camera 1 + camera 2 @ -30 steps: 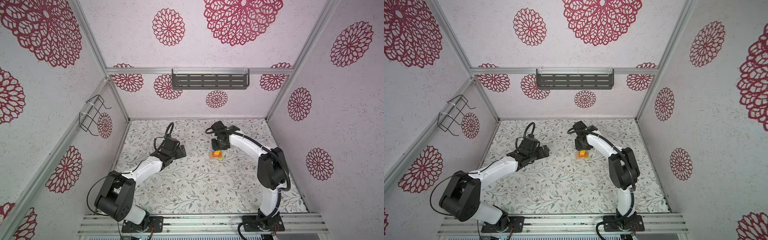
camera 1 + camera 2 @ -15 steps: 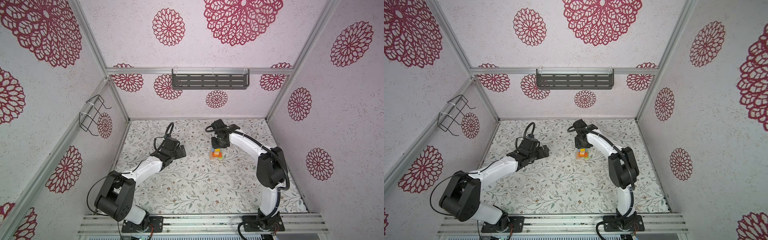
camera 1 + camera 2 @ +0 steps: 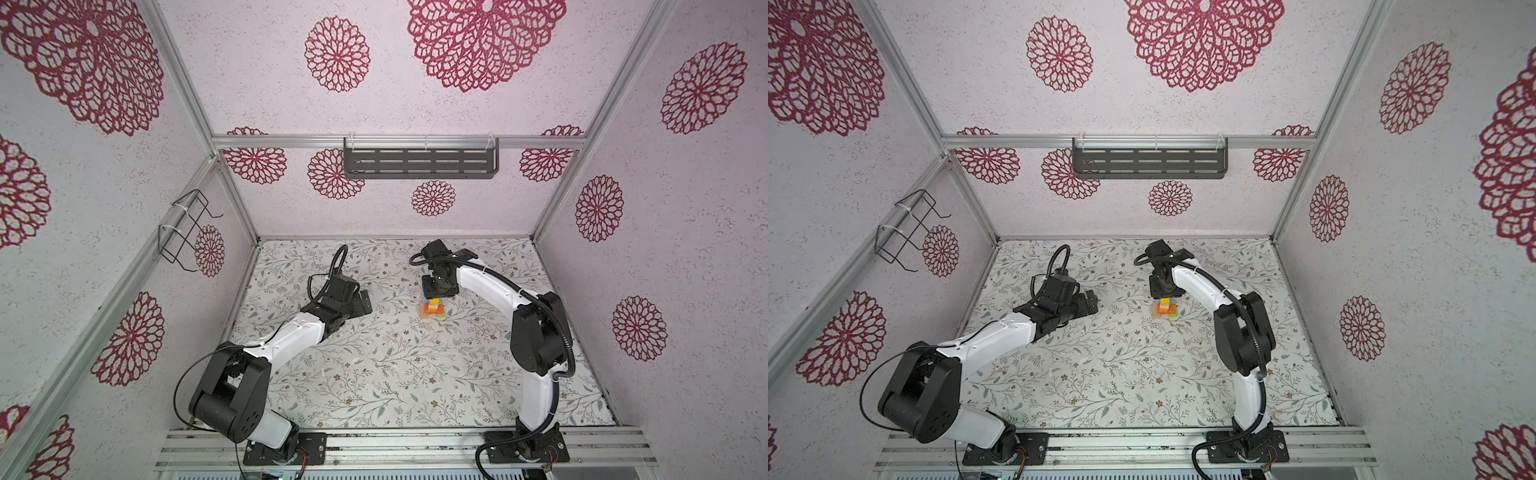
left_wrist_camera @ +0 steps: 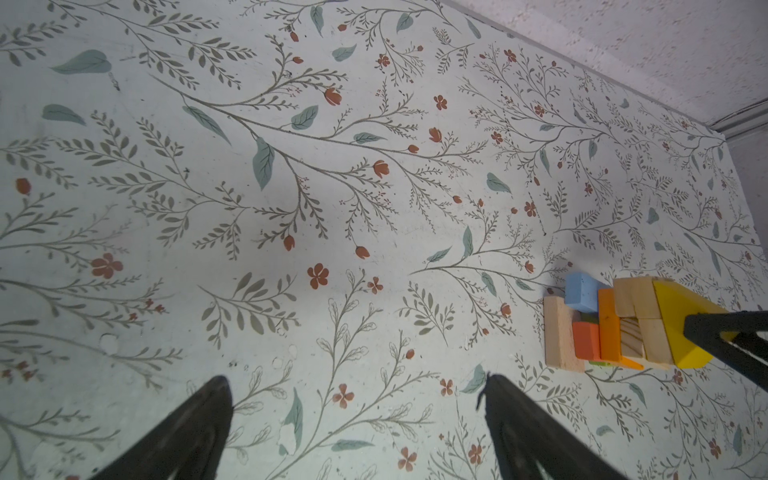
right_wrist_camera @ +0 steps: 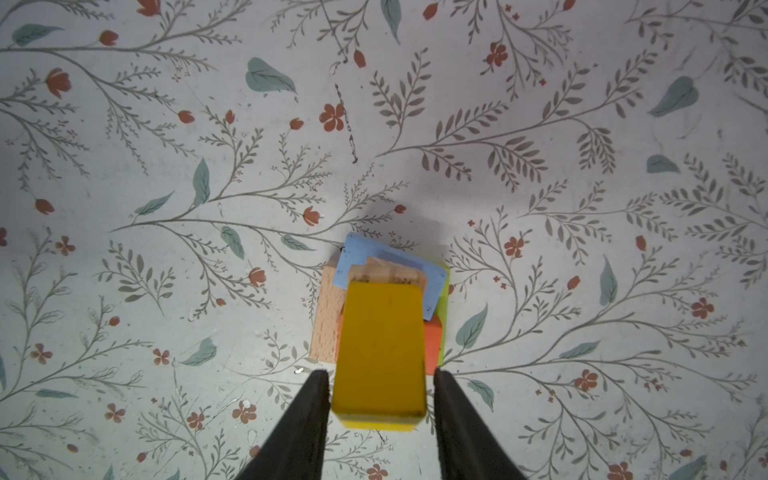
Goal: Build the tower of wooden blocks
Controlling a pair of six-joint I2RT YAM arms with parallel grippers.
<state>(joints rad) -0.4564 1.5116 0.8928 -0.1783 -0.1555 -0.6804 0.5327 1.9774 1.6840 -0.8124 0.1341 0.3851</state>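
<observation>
One multicoloured wooden block tower (image 3: 432, 309); one yellow rectangular wooden block (image 5: 380, 353); one light-blue wooden block (image 5: 370, 251); one dark slotted metal shelf (image 3: 419, 163).

Between the black fingers (image 5: 305, 432) of the right pincer (image 5: 381, 376), the painted wooden top block (image 5: 380, 332) is plain mustard yellow. Just beyond it from the pincer show a sky-blue wooden slab (image 5: 434, 282), a pale grained natural-wood bar (image 5: 328, 324), an orange-red wooden block (image 5: 432, 345) and a lime-green wooden sliver (image 5: 444, 307). The table covering (image 5: 166, 166) is off-white, printed with grey sprigs, teal leaves and rust-red flowers. The textured walls (image 3: 457, 199) are pinkish white with crimson lace rosettes.
</observation>
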